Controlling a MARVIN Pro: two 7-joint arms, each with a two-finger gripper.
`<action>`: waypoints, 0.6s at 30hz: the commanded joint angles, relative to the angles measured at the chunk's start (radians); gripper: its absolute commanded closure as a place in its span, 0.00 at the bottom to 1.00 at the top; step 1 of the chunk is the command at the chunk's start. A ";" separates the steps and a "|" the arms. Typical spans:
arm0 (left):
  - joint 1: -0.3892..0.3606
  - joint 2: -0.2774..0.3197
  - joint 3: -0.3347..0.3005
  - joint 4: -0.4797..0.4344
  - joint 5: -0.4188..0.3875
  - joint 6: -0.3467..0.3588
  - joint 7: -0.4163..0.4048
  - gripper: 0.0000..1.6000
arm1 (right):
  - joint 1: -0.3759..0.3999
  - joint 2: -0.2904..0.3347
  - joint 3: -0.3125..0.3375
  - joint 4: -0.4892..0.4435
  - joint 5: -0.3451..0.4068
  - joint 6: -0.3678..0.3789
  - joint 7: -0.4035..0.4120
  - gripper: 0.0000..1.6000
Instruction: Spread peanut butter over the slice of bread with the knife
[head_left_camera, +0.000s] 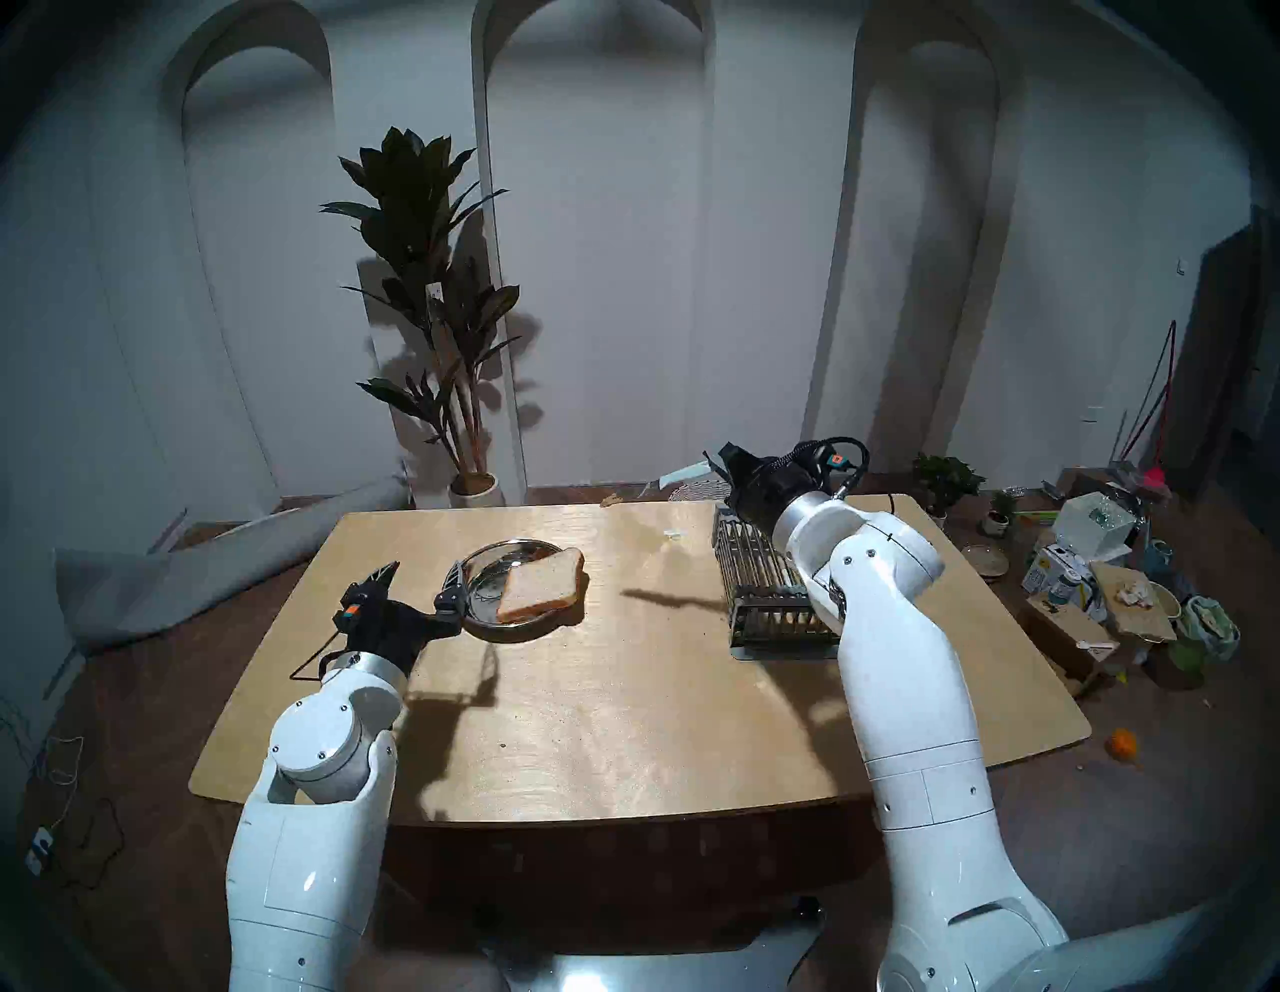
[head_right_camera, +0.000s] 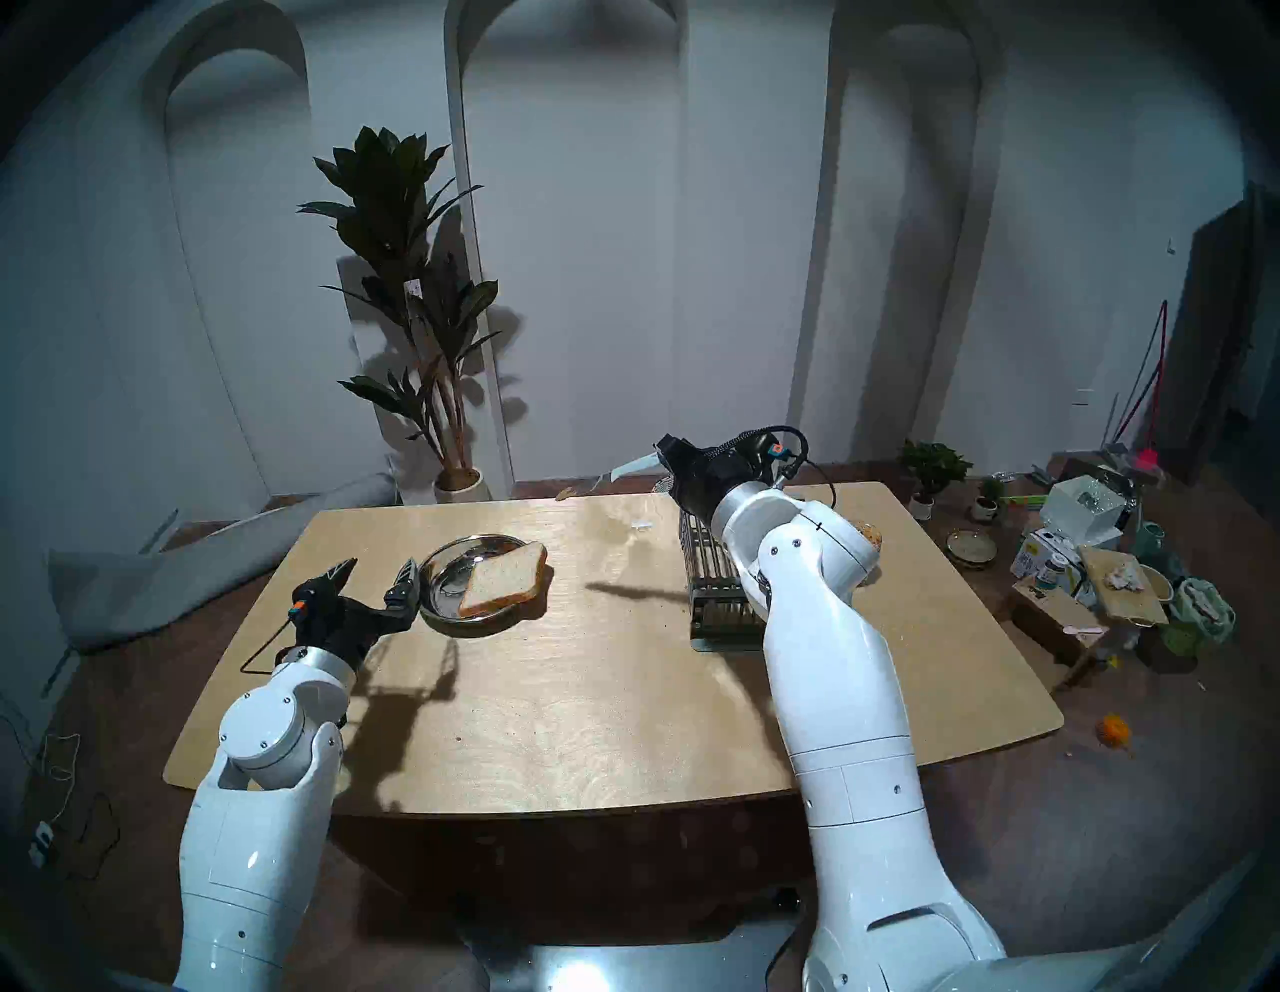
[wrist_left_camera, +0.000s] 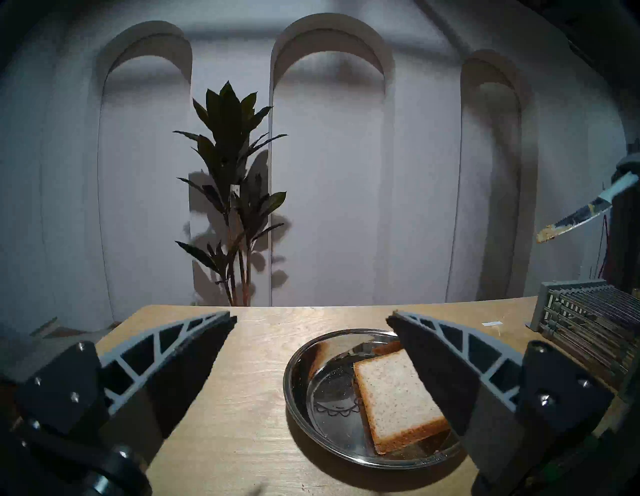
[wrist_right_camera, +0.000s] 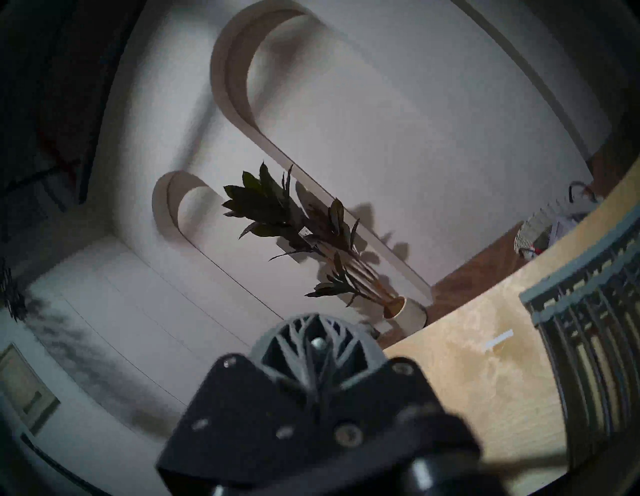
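The slice of bread (head_left_camera: 541, 585) lies on the right side of the steel plate (head_left_camera: 485, 564), resting on its right rim; its pale top is bare in the left wrist view (wrist_left_camera: 398, 395). My left gripper (head_left_camera: 419, 578) is open and empty just left of the plate (wrist_left_camera: 294, 381). My right gripper (head_left_camera: 719, 463) is shut on the knife (head_left_camera: 682, 475) by its pale handle, high above the table's far edge, over the rack. The blade (wrist_left_camera: 575, 218) points left and carries a tan peanut butter smear (wrist_left_camera: 546, 236) at the tip. A tan round thing (head_right_camera: 869, 535), perhaps the jar, peeks from behind my right arm.
A grey slatted rack (head_left_camera: 765, 589) stands on the right of the wooden table (head_left_camera: 623, 693), under my right forearm. A small white scrap (head_left_camera: 670, 534) lies near the far edge. A potted plant (head_left_camera: 443, 312) stands behind the table. Boxes and clutter (head_left_camera: 1108, 575) sit on the floor at right.
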 joint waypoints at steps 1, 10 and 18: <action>-0.113 0.058 -0.028 0.033 -0.078 0.087 -0.079 0.00 | 0.052 -0.083 0.026 0.092 0.157 -0.005 0.031 1.00; -0.186 0.113 -0.065 0.141 -0.196 0.223 -0.227 0.00 | 0.110 -0.133 0.044 0.212 0.288 -0.004 0.051 1.00; -0.254 0.157 -0.084 0.234 -0.330 0.383 -0.371 0.00 | 0.152 -0.162 0.059 0.291 0.344 -0.005 0.067 1.00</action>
